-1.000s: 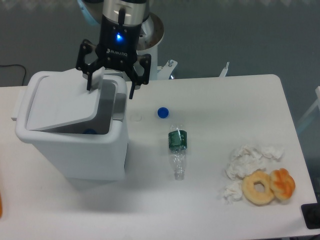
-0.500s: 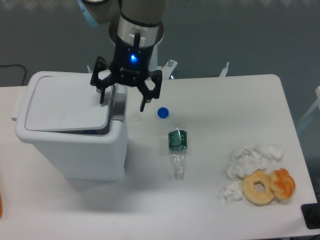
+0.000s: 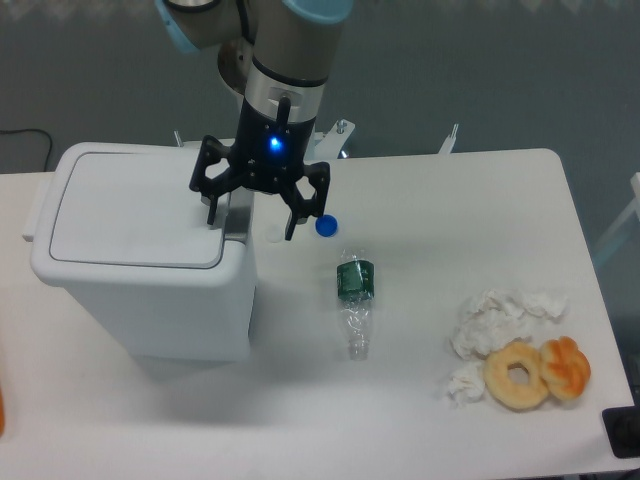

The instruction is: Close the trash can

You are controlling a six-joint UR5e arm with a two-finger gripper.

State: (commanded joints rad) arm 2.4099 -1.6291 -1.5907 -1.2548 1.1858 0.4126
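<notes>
Spreading under everything, a white table (image 3: 420, 420) meets grey floor behind. Trash can (image 3: 140, 260) sits left, lid flat; the gripper (image 3: 252, 224), fingers wide, hangs at its right edge. Nearby: bottle (image 3: 354, 300), blue cap (image 3: 325, 226), tissues (image 3: 492, 318), doughnuts (image 3: 535, 372).

smooth white plastic trash can (image 3: 140, 290), clear crinkly bottle (image 3: 355, 300).

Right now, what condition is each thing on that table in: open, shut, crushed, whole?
trash can: upright, lid lying flat, looks closed.
end effector: open, empty, fingers pointing down at the bin's right edge.
plastic bottle: lying on its side, crumpled, uncapped.
blue cap: loose on the table, off the bottle.
tissues: crumpled in a heap.
doughnuts: two, whole, side by side.
</notes>
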